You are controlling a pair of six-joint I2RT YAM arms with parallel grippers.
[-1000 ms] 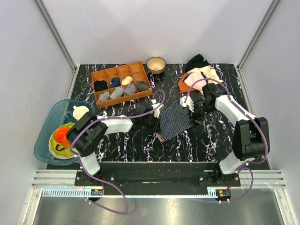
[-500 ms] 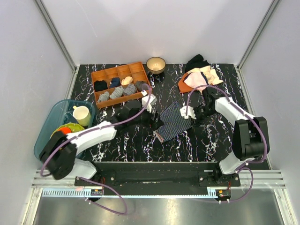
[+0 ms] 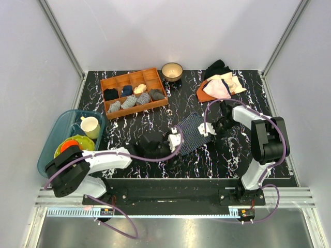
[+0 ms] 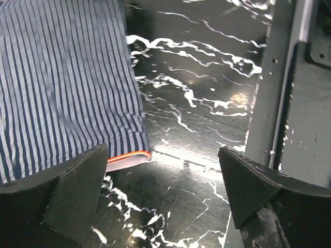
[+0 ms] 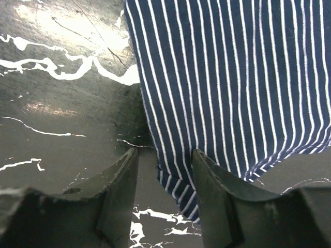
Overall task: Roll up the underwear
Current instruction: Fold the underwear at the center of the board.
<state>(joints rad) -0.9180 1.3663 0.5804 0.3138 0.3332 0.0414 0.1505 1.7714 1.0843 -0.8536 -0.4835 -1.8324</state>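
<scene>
Swinging back toward the near edge, the left gripper [image 3: 175, 140] has let go: its jaws have opened and now stand wide with a hemmed corner and bare tabletop between them, at the near-left corner of the dark navy pinstriped soft-cloth boxer shorts [image 3: 191, 132]. The right gripper [image 3: 208, 127] has also slid nearer, to the garment's right side, its jaws partly parted and with a corner of the cloth between them. The shorts lie flat and unrolled, slanting across the middle of the black white-veined marble-look table [image 3: 232, 155] (so the rolling has, by my reading, yet to begin, and this looks like a change of grip). From above, the jaw gaps are too small to read. The left wrist view shows the thin reddish-pink hem [image 4: 129, 157] peeking out just beside one finger, and the right wrist view shows a striped corner lying slack between that gripper's fingers.
</scene>
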